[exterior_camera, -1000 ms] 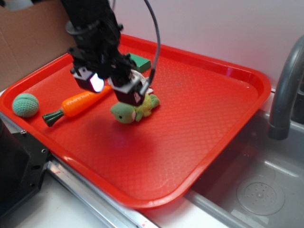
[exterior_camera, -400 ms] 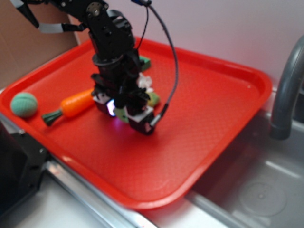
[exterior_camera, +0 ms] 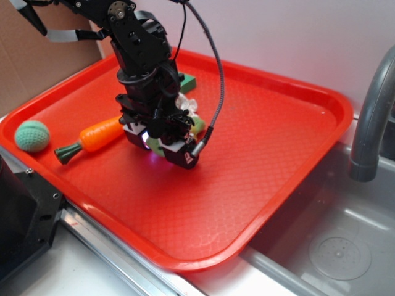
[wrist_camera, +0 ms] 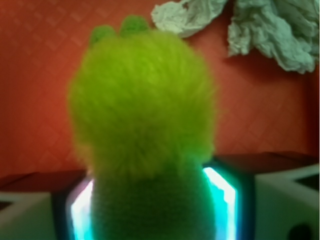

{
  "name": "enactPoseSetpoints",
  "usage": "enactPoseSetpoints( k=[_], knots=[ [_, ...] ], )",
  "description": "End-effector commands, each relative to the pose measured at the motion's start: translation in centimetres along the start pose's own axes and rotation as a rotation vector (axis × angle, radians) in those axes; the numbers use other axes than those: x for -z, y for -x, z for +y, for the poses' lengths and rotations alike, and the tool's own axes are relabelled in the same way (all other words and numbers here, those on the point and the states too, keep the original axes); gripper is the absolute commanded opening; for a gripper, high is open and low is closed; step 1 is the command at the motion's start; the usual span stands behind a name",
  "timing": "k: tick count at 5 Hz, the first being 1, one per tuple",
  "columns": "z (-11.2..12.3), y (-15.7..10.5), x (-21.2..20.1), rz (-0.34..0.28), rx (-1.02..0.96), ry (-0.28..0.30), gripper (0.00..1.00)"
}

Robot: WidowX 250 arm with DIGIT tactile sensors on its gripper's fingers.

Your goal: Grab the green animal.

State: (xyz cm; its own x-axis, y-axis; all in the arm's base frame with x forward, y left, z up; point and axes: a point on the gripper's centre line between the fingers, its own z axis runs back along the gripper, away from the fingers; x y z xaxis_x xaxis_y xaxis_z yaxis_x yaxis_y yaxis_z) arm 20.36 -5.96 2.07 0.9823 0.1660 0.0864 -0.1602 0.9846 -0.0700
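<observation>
Exterior view: the gripper [exterior_camera: 162, 148] is sitting low on the red tray [exterior_camera: 271, 148], near its middle, right over the green animal [exterior_camera: 196, 127], of which only some of the green head is showing between the fingers and a scrap of yellow-green at the right of the black arm [exterior_camera: 141, 55]; jaw spacing can't be read from here. The carrot [exterior_camera: 92, 137] is lying just left of the gripper, the teal ball [exterior_camera: 32, 136] further left by the tray's rim, a dark green block [exterior_camera: 187, 81] behind the arm on the far side, a grey faucet [exterior_camera: 374, 117] and sink [exterior_camera: 321, 246] at the right. Wrist view: the green animal [wrist_camera: 142, 105] is filling the frame, fuzzy shell up top, smooth olive head at the bottom lying between the two lit fingers [wrist_camera: 225, 195]; they are flanking the head closely, but whether they are already pinching it I cannot tell. Crumpled white paper [wrist_camera: 270, 27] is lying beyond it. Judging by the plush: light, soft, squashy, not fragile, fuzz probably slippery. Best hold looks like the firmer head or body core, squeezed deep, not the loose shell fur.
</observation>
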Motion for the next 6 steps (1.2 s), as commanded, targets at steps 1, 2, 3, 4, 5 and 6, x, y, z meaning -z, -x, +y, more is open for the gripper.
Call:
enactPoseSetpoints(
  k=[1,2,3,4,5,6],
  knots=[
    [-0.7,-0.8,-6.6,0.047,0.123,-0.053,0.00],
    [-1.1,-0.3,-11.4,0.041,0.127,-0.059,0.00],
    [-1.0,0.7,-15.9,0.023,0.125,-0.006,0.00],
    [-0.5,1.8,-19.4,-0.010,0.109,0.050,0.00],
    [0.0,3.2,-21.0,-0.052,0.093,0.047,0.00],
    [-0.1,2.6,-20.0,-0.025,0.141,0.014,0.00]
  ],
)
